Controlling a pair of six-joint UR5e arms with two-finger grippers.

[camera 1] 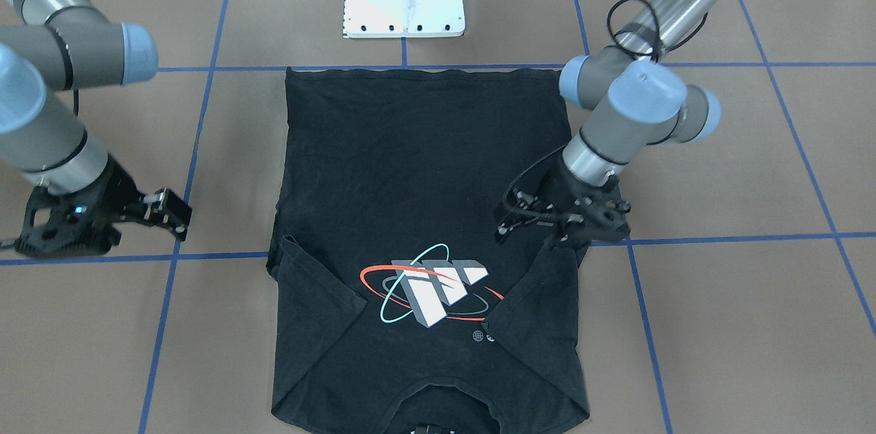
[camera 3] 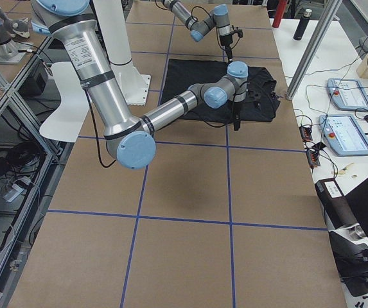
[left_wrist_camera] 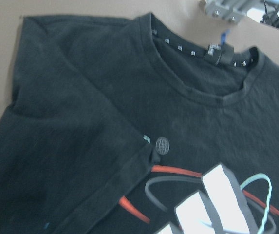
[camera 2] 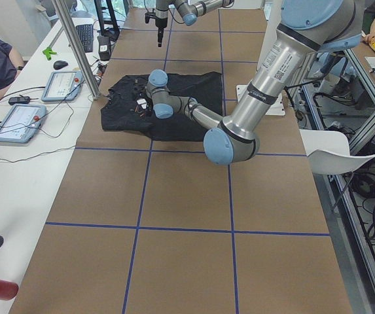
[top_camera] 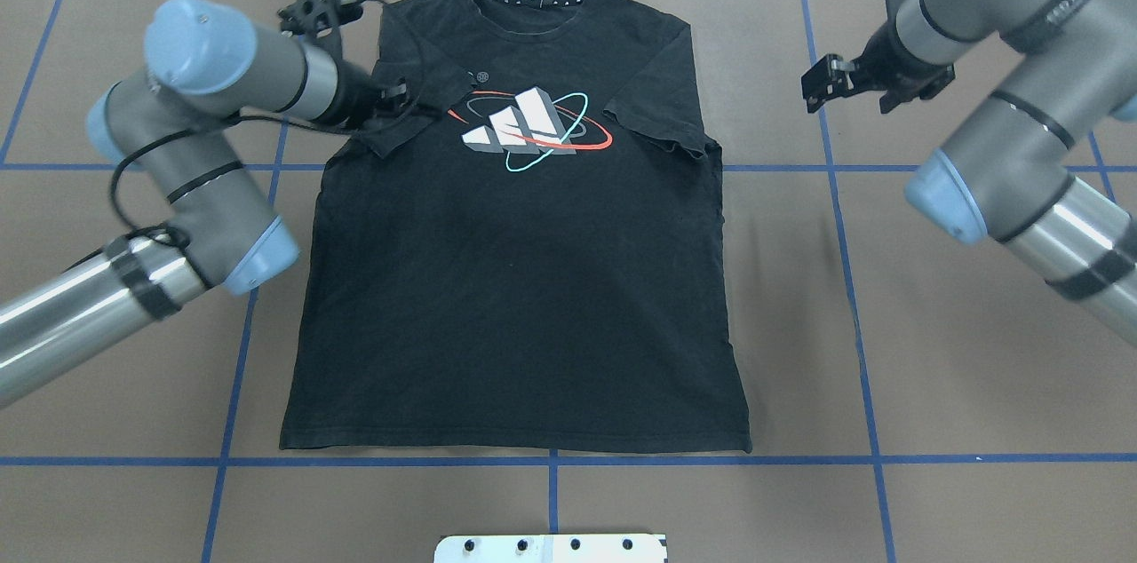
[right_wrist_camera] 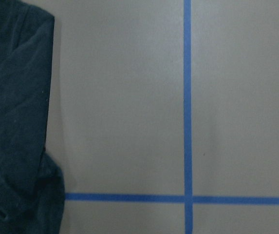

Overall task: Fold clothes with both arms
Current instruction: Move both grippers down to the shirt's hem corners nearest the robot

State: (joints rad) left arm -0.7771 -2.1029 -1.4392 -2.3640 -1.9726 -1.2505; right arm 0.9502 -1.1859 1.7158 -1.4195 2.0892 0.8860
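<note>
Table (top_camera: 977,385), blue tape lines (top_camera: 551,460), black T-shirt (top_camera: 515,279)

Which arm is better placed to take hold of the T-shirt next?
Probably the left. The left gripper hovers over the T-shirt, at the top of its folded-in sleeve. The right gripper hangs over bare table, clear of the cloth.

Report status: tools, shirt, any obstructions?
Left tool above black printed T-shirt at folded-in sleeve, open, empty. Right tool open, empty, off cloth. Both sleeves folded in. Nothing obstructing.
</note>
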